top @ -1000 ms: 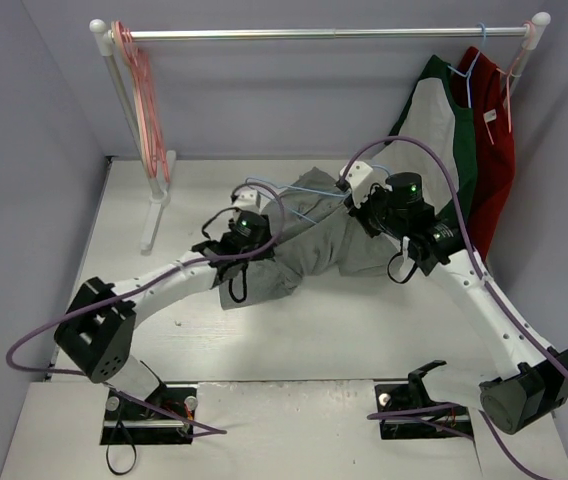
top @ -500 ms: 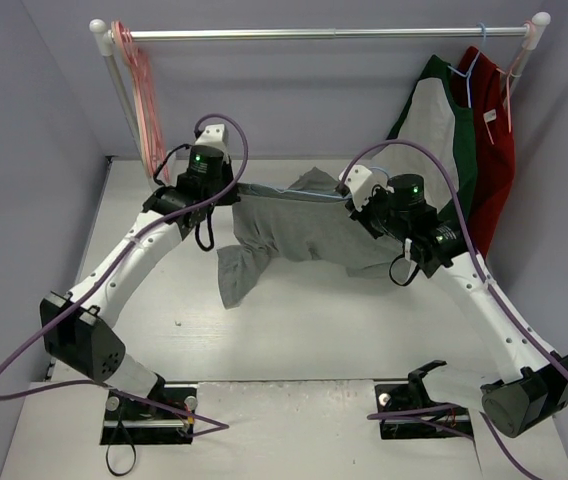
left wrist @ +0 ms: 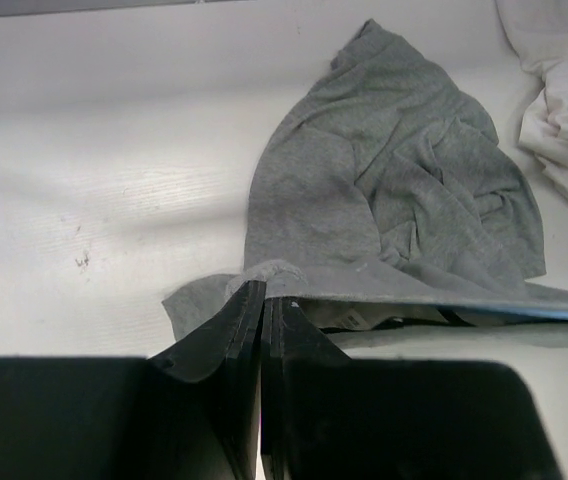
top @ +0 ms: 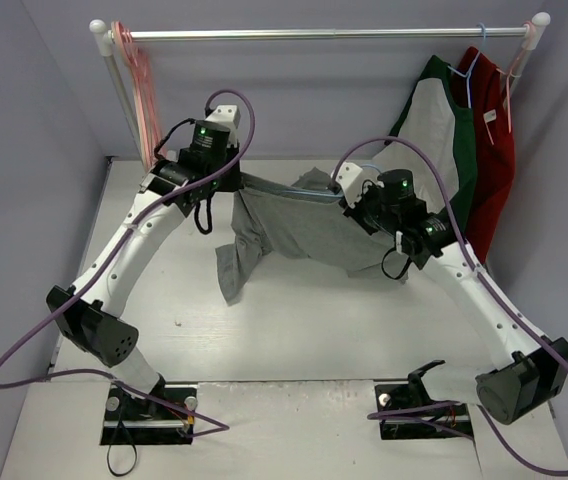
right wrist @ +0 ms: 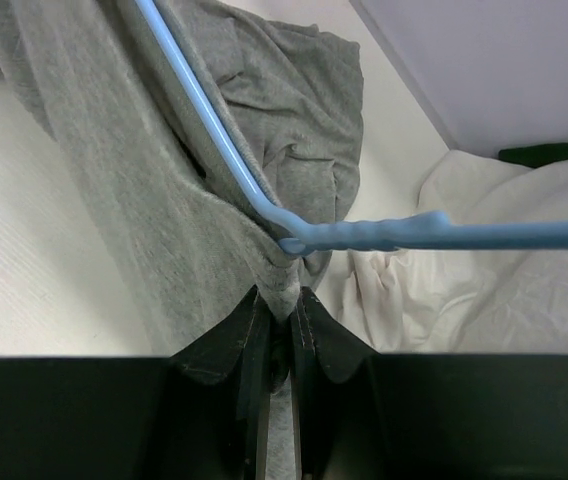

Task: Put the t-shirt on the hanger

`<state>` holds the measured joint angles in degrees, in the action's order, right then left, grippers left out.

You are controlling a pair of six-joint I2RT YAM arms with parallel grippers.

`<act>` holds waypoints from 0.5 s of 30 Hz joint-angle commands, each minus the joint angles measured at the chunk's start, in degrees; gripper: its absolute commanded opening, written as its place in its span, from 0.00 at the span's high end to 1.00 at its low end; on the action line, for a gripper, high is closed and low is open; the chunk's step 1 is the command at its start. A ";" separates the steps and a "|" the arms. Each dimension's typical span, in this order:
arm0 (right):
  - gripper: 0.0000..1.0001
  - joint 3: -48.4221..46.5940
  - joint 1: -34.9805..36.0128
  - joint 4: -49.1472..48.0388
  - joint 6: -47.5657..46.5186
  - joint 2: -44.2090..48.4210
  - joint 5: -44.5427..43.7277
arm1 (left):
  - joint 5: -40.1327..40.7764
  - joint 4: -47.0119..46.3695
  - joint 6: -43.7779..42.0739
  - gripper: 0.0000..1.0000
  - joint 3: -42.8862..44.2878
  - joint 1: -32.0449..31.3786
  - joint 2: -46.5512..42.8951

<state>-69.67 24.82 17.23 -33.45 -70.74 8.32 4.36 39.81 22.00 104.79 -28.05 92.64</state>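
A white clothes rail (top: 324, 34) spans the far side of the pale desk (top: 294, 330), its left post (top: 127, 105) standing on a flat foot (top: 157, 215). Pink hangers (top: 142, 90) hang bunched at the rail's left end. At the right end a white-and-green shirt (top: 434, 125) hangs on a blue hanger (top: 469, 75), with a red garment (top: 496, 160) just behind it. Grey-lilac walls (top: 24, 150) close in the left, far and right sides.

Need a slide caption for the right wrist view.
Right fingers pinch the heather-grey cotton t-shirt under the thin light-blue wire hanger.
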 commanded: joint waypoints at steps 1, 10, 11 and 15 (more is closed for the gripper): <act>1.00 -4.94 0.93 -5.45 -0.21 -1.33 -1.37 | 3.89 3.95 -1.26 1.00 5.85 -2.53 -0.27; 1.00 -11.71 2.52 -11.26 -0.03 -2.12 4.77 | 8.37 9.23 -3.27 1.00 14.73 -6.84 3.07; 1.00 -12.67 2.43 -11.08 -0.99 -2.12 5.21 | 9.25 9.40 -3.80 1.00 16.48 -6.84 2.99; 1.00 -20.39 2.51 -7.84 -4.07 -2.03 9.16 | 13.12 9.23 -9.76 1.00 23.51 -6.40 3.68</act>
<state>-82.13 27.09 14.52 -34.94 -74.70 12.95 12.58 50.15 17.72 120.84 -35.11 98.02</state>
